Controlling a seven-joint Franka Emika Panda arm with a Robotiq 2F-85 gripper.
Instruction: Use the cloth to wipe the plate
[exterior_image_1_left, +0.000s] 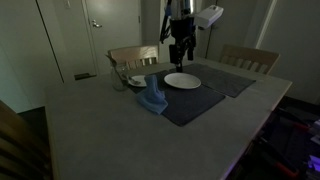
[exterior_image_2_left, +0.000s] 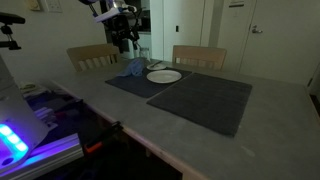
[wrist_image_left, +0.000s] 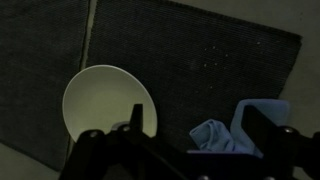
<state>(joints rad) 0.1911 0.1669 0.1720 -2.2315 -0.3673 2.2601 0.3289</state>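
cloth is under you, a bit off to one side

your pincer (exterior_image_1_left: 180, 57) hangs high over the table. its jaws are wide apart and there is nothing in them. the cloth (wrist_image_left: 213, 136) sits in a soft heap on the dark mat (wrist_image_left: 200, 50), near the plate (wrist_image_left: 105, 102) but not touching it. in the wrist view the cloth shows between your two fingers (wrist_image_left: 258, 125), closer to one of them. the plate lies out past the other finger. i think you must go down and slide a little away from the plate. the heap has no clear long side.
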